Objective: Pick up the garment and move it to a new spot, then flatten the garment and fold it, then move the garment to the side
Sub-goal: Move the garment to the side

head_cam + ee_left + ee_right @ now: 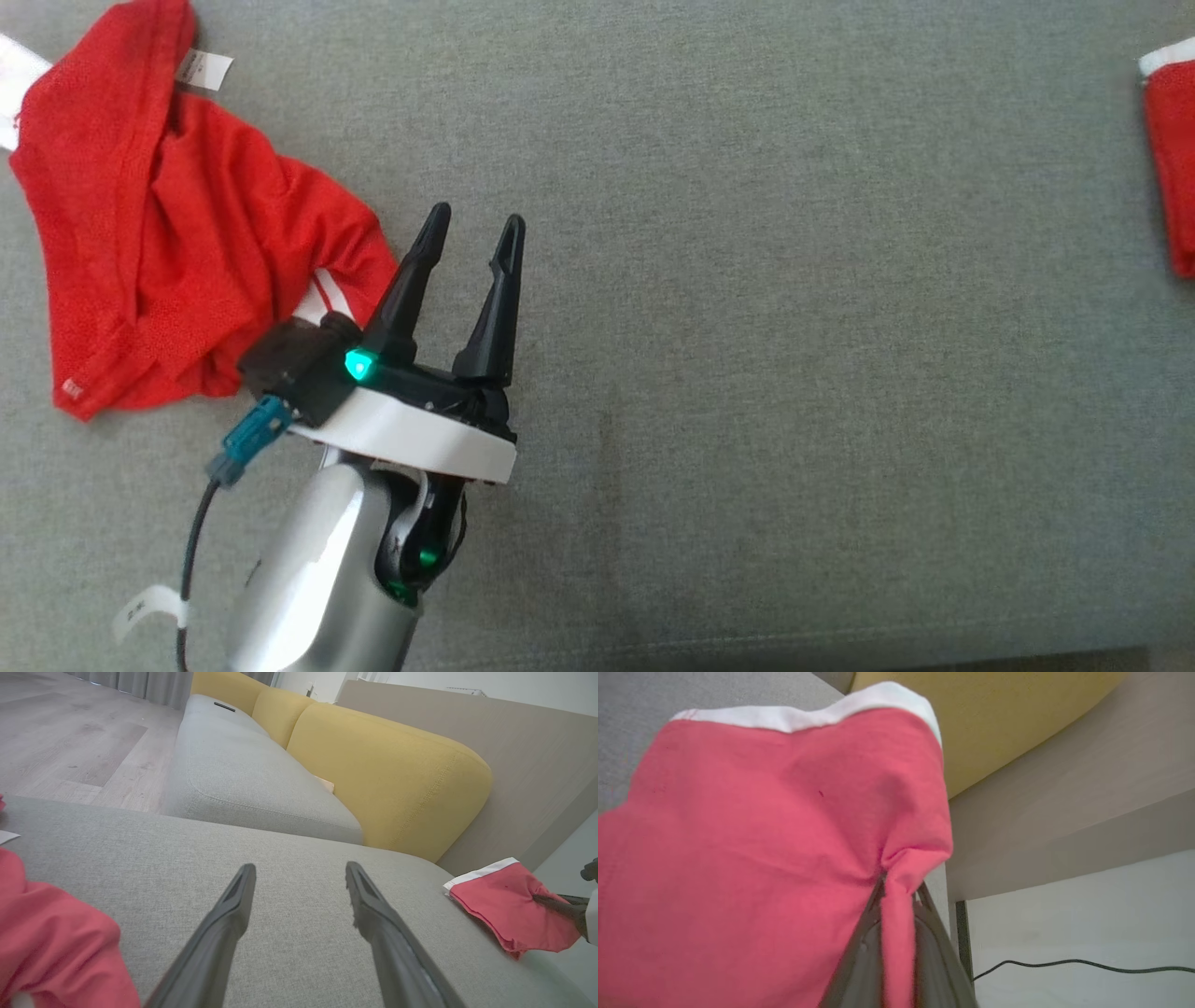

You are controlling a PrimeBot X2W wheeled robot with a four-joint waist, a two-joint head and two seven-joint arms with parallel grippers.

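Since the right pincer (900,890) was clenched on a gathered pinch of the banded red garment (761,830), the step in hand looked like the carry to the side, though a first pick-up could not be ruled out. To do it well, that pinch would need a firm hold. The cloth should travel low over the grey sofa seat (747,355) so its layers did not fall open, and the piece should be laid down white band first before the fingers let go. A pull too quick or too high would likely undo whatever fold it had.

The garment showed at the 2 o'clock edge of the head view, near the seat's far end. Its pinched fold sat at 12 o'clock from the right pincer's fingers, and the rest spread toward 10 o'clock. The left pincer (476,219) stood released and empty above the seat, well apart from that garment, which lay at its 2 o'clock. A second, crumpled red garment (168,243) lay just beside the left pincer at 10 o'clock; whether it touched the wrist could not be told
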